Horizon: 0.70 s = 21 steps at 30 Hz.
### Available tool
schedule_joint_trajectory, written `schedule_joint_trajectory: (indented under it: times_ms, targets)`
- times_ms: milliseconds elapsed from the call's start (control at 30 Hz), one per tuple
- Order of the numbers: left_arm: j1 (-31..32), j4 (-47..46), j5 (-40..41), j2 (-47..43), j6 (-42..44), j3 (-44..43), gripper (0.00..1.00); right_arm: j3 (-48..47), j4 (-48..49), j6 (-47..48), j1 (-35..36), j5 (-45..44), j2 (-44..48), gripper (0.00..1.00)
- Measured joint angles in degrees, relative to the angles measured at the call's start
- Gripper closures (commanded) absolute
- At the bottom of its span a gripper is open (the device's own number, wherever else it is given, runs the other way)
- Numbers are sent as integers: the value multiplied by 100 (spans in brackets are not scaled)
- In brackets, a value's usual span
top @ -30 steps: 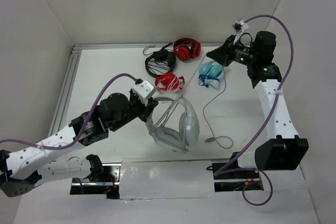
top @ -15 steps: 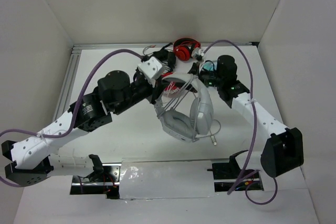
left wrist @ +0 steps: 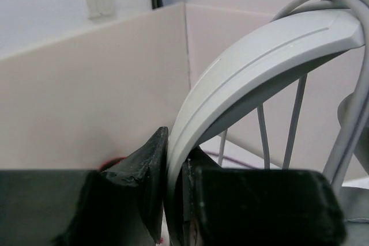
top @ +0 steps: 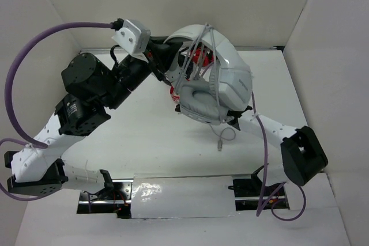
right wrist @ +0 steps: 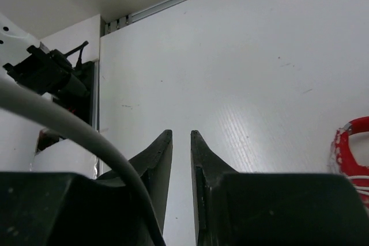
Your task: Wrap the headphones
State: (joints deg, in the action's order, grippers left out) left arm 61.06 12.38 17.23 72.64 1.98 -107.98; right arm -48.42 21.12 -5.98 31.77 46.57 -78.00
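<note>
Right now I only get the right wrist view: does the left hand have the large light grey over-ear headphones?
Observer: Yes. In the left wrist view the left hand is clamped on the padded headband of the headphones.
Operator: Are they off the table?
Observer: The top view shows them held up clear of the white table.
Operator: Where is the cable end?
Observer: The thin grey cable's plug shows just below the earcups, toward the arm bases.
</note>
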Motion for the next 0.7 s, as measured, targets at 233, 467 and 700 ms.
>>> schedule_joint_trajectory:
  times_ms: [233, 467, 700]
  targets:
    - [-24, -863, 850, 238, 938, -149, 100, 992, 1196, -538, 365, -101, -704, 74]
    - [-966, -1054, 1333, 1088, 1145, -922, 100, 2151, 2050, -1091, 911, -459, -1097, 100]
    - [-2334, -476, 1832, 1991, 625, -1484, 100, 2594, 2107, -1263, 1781, -1270, -765, 100]
